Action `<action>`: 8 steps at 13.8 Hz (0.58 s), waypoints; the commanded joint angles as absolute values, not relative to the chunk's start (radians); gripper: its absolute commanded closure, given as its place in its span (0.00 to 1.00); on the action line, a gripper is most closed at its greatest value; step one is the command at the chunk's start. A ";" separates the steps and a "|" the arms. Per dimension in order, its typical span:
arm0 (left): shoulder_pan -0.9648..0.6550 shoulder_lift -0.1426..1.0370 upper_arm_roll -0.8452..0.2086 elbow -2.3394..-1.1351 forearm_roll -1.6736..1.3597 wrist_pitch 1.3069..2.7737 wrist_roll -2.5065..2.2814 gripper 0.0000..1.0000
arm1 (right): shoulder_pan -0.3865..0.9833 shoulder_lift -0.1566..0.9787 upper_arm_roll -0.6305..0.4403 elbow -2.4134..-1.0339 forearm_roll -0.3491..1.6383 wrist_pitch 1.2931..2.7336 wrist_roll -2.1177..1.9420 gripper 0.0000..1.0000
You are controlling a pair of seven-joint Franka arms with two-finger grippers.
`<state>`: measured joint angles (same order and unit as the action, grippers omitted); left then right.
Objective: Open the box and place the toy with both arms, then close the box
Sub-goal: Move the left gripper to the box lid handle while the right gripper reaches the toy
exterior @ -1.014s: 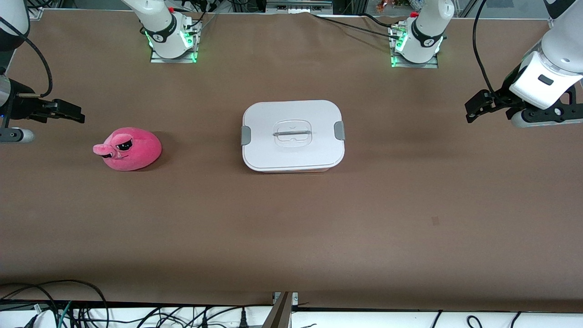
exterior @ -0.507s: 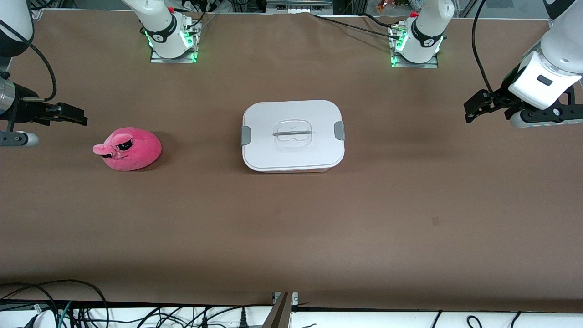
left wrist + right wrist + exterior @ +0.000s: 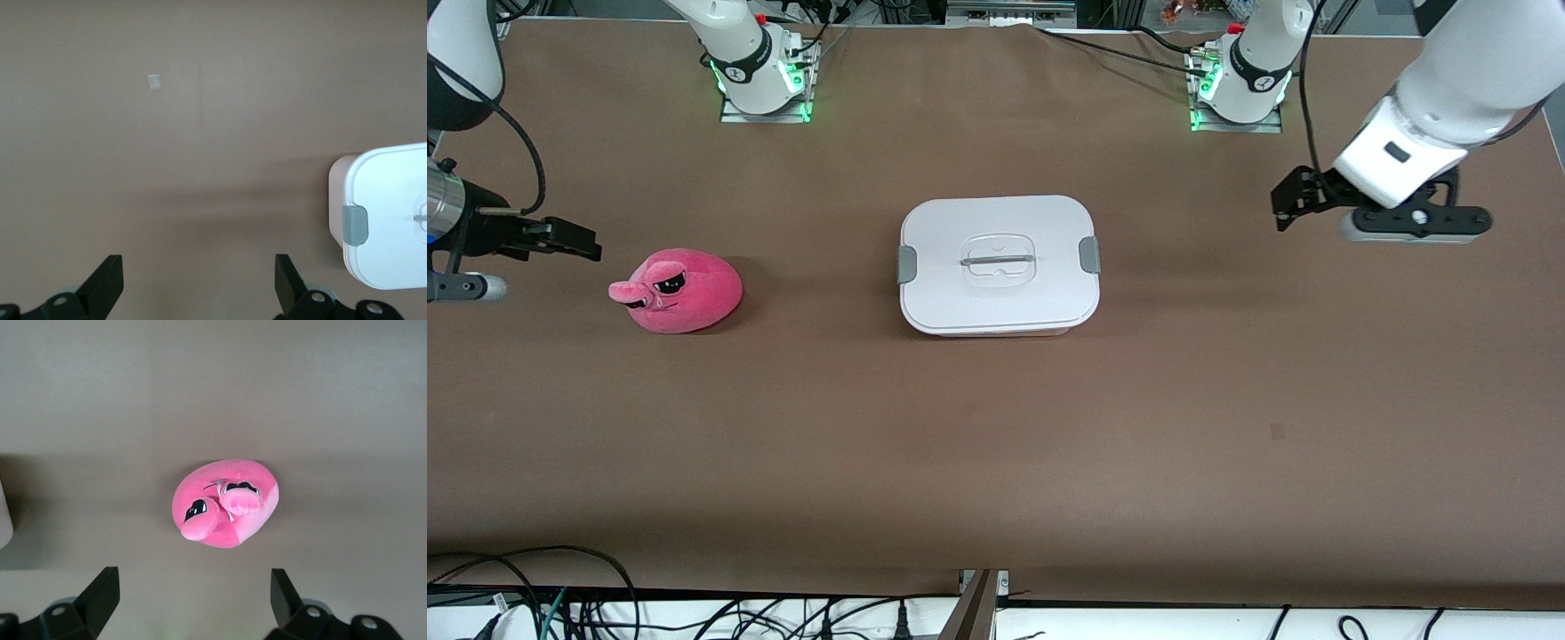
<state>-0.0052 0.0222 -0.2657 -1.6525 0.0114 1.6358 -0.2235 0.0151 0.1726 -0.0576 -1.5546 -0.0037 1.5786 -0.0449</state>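
Box (image 3: 1000,265): sits shut at the middle of the bench, white lid (image 3: 996,233) flat on the pink tub, grey clips (image 3: 1088,255) at both short ends, handle (image 3: 997,260) lying down in its central recess.
Toy (image 3: 678,291): pink plush with dark eyes, on the bench toward the right arm's end, well apart from the box, level with it between the two long edges.
Left gripper (image 3: 1282,210): over bare bench between the box and the left arm's end; fingers (image 3: 105,283) spread wide, nothing between them. Its wrist view takes in one end of the box and a clip (image 3: 355,226).
Right gripper (image 3: 589,242): near the toy, toward the right arm's end of the bench; fingers (image 3: 99,592) parted and empty, with the toy (image 3: 225,503) in its wrist view just ahead of them.
Just changed: the left gripper has swung in from the bench end toward the box over the last second; the right one has barely crept toward the toy. Box and toy have not stirred.
Meaning: opening has not begun. The left arm looks set to take the near clip or the lid, the right stands ready for the toy.
Watch: the clips probably need releasing before the lid lifts.
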 commanded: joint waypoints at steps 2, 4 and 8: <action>-0.102 0.116 -0.311 -1.628 -0.005 1.620 -0.160 0.00 | 0.005 0.210 -0.049 -1.529 -0.002 1.580 -0.046 0.00; -0.197 0.184 -0.311 -1.577 0.003 1.617 -0.039 0.00 | 0.005 0.247 -0.049 -1.531 -0.002 1.598 -0.049 0.00; -0.345 0.369 -0.311 -1.433 0.008 1.621 0.197 0.00 | -0.005 0.322 -0.051 -1.532 -0.002 1.603 -0.055 0.00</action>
<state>-0.2887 0.2541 -0.3213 -1.5683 0.0096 1.6477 0.0785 0.0128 0.2852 -0.0579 -1.5550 -0.0036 1.6057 -0.0451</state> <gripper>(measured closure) 0.000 0.000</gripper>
